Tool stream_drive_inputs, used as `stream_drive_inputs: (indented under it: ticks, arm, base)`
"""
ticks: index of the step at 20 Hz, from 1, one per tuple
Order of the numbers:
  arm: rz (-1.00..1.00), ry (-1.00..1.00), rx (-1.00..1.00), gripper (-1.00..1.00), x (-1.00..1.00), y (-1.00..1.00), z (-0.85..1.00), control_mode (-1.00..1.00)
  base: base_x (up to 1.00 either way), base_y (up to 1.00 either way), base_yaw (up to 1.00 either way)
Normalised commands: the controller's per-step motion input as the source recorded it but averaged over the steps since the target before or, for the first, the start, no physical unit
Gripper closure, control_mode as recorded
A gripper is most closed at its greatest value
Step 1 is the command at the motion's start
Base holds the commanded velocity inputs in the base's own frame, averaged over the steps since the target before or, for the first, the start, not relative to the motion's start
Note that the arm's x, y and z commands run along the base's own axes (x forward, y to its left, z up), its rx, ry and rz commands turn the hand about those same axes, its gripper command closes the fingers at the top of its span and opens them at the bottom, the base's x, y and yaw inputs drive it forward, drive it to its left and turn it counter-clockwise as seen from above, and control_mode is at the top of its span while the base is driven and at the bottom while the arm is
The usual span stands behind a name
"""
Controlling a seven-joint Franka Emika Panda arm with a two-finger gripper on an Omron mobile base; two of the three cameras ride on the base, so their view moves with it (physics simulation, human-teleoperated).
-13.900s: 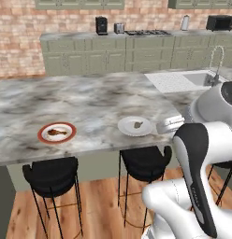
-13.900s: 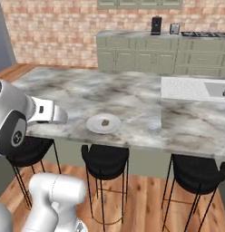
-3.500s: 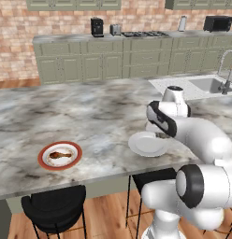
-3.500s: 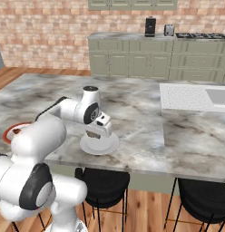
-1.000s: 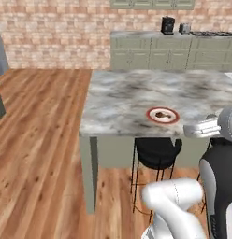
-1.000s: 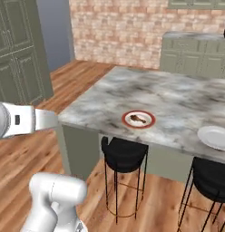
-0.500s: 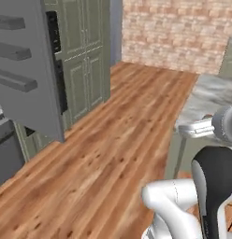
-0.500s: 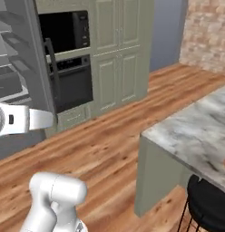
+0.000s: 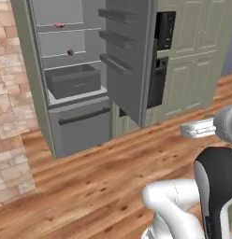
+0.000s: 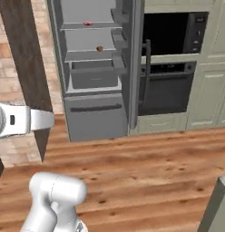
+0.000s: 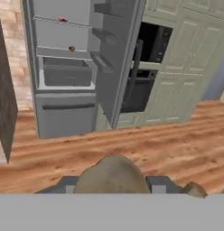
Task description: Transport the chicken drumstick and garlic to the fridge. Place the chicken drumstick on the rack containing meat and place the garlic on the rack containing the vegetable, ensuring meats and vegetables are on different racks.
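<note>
gripper (image 11: 113, 186) clamped on garlic (image 11: 113, 175), held low over wood floor. open fridge (image 9: 66, 74) well ahead, up-left. vegetable (image 11: 72, 48) on second shelf, meat (image 11: 62, 19) on the shelf above. target: vegetable shelf.

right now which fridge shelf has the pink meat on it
The uppermost shelf, where the flat pink meat lies. The shelf below it holds only a round dark-brown ball, and under that sits the dark drawer.
</note>
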Motion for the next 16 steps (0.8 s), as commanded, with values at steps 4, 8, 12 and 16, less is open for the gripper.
stream_drive_inputs:
  ticks: [4,8,12,16]
  arm:
    - [0.00,0.00,0.00,1.00,0.00,0.00,0.00,1.00]
    - [0.00,0.00,0.00,1.00,0.00,0.00,0.00,1.00]
    - [0.00,0.00,0.00,1.00,0.00,0.00,0.00,1.00]
    - [0.00,0.00,0.00,1.00,0.00,0.00,0.00,1.00]
  base:
    - [0.36,0.13,0.80]
    - [0.93,0.00,0.20]
    - [1.00,0.14,-0.04]
    - [1.00,0.78,-0.13]
